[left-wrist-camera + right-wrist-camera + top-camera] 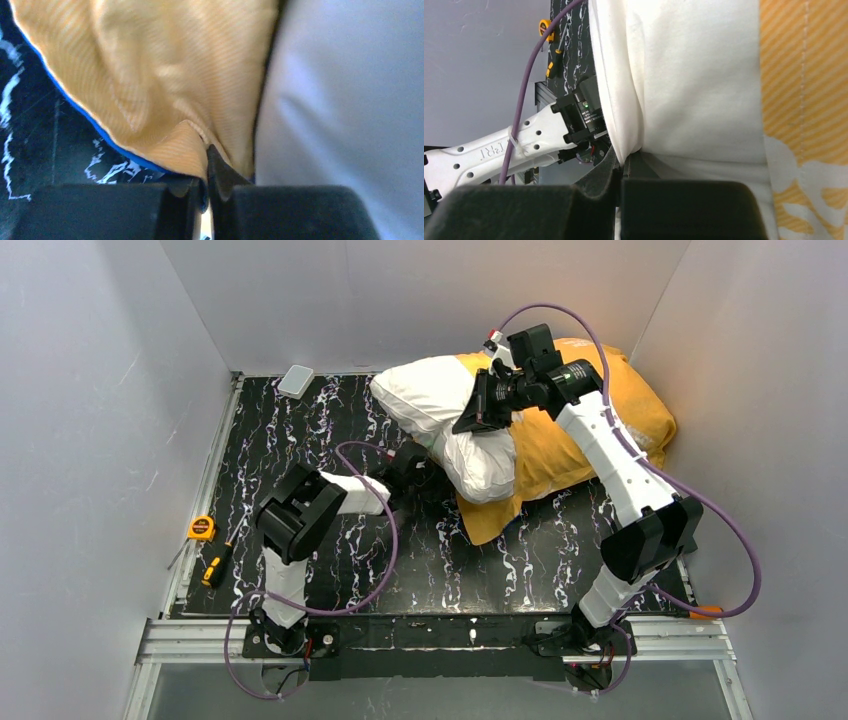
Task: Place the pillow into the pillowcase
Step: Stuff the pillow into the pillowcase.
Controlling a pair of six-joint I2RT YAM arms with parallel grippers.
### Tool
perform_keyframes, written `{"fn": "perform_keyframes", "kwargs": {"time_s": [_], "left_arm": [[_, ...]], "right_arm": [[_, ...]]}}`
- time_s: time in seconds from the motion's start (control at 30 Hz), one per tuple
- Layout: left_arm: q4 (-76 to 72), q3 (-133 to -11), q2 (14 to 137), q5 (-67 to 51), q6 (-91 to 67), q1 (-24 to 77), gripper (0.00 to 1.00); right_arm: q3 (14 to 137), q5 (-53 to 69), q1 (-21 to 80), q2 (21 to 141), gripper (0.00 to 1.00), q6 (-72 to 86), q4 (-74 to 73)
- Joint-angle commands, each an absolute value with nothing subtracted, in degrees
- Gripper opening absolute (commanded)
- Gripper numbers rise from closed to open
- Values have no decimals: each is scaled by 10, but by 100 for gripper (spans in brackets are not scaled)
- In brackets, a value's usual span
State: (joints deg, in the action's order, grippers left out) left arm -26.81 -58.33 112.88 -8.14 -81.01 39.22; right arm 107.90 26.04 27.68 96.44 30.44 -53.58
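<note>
top: high, rear, facing down | wrists: pressed close | shared by all: pillow (440, 390)

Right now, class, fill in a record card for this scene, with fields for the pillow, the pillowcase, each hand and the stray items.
pillow: white, partly inside the pillowcase, left end outside
pillowcase: orange-yellow side up, far right of the table
left hand: shut on the pillowcase's edge
right hand: shut on a fold of the pillow
stray items: tape measure and screwdriver by the table's left edge; white box at its far-left corner
</note>
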Motion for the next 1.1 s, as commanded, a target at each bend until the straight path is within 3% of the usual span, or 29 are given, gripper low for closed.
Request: {"fn": "perform_keyframes", "kwargs": {"time_s": [0.0,0.23,0.37,0.5,0.73,0.83,1.07], "left_arm": [[-328,-588,1048,-92,-762,370,0],[-301,-539,791,-66,-712,318,0],[-81,-678,668,-32,-629,286,0],[149,-985,711,-57,-529,284,0],[215,-1330,833,-116,-515,284,0],[171,-1410,878,-134,-538,284,0],[54,-1423,944,-179,-604,318,0]], "right_arm": [[1106,317,269,923,1,330,-471],[1148,370,258,943,1,347,-439],[1149,419,255,938,1,410,-337],[1150,454,248,934,1,496,-210],[1145,470,231,921,1,572,-98],[1111,474,225,906,1,574,-84],[977,467,218,842,1,498,-121]]}}
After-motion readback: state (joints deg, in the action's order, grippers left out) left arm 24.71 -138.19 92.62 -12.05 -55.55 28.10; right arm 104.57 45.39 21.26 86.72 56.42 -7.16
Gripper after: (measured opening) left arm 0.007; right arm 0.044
